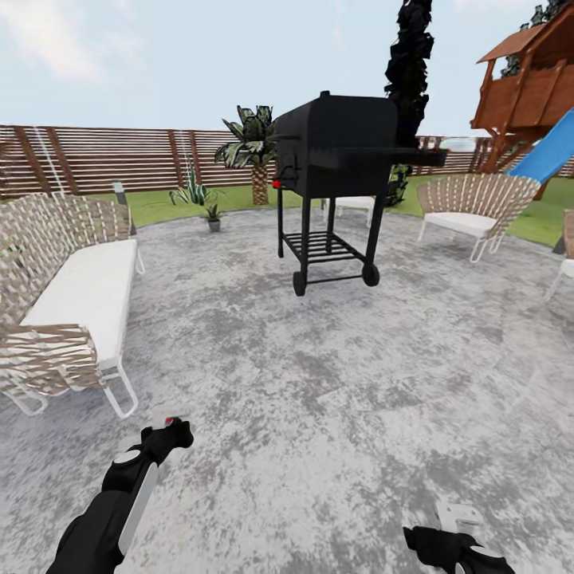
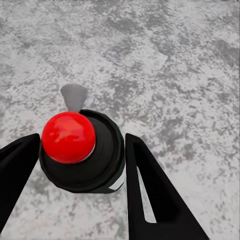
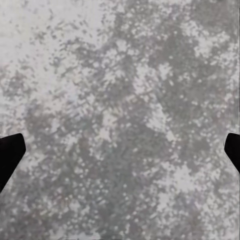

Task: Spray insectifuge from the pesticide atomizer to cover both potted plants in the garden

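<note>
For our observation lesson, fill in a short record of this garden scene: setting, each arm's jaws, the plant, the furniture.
Setting: stone patio, slatted fence behind
Left jaws: closed around a dark spray bottle with a red top
Right jaws: open, empty, above the patio
Potted plant: far edge of the patio, left of the grill
Seating: sofa at left

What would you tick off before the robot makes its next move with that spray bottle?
1. Spray bottle gripped between the left gripper's fingers: ok.
2. Right gripper open and free: ok.
3. One potted plant in sight, at the far edge of the patio: ok.
4. Second potted plant found: cannot tell.
5. Near enough to spray the plant: not ok.
6. Open path between sofa and grill: ok.
</note>
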Robot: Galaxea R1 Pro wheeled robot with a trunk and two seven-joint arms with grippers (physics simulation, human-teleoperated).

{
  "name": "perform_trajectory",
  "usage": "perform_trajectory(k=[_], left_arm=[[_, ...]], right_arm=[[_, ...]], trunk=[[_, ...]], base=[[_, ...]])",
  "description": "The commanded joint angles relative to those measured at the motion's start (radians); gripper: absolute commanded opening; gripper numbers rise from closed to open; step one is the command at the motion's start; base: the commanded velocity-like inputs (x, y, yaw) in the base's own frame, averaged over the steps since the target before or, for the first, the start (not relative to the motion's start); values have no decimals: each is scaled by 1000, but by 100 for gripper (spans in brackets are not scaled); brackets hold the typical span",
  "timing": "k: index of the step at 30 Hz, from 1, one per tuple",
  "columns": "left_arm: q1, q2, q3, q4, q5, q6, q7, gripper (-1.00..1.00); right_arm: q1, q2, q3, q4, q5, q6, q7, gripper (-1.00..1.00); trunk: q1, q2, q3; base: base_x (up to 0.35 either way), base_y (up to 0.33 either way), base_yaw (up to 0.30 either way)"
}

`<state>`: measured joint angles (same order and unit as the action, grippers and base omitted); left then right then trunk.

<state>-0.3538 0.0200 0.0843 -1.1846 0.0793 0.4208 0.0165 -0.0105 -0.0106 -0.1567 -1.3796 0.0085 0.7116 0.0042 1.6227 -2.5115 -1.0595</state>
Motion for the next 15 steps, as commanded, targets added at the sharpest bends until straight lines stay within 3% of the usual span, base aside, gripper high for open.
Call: perform_trajectory(k=[1, 15], left_arm=[[-1, 0, 0, -1, 8, 6, 2, -100], [-1, 0, 0, -1, 10, 6, 2, -100]], right_arm=[[0, 0, 0, -1, 1, 5, 0, 100], [0, 0, -1, -1, 1, 5, 0, 100]], trunk=[[0, 0, -1], [0, 0, -1]], base=[[246, -130, 258], [246, -23, 258]])
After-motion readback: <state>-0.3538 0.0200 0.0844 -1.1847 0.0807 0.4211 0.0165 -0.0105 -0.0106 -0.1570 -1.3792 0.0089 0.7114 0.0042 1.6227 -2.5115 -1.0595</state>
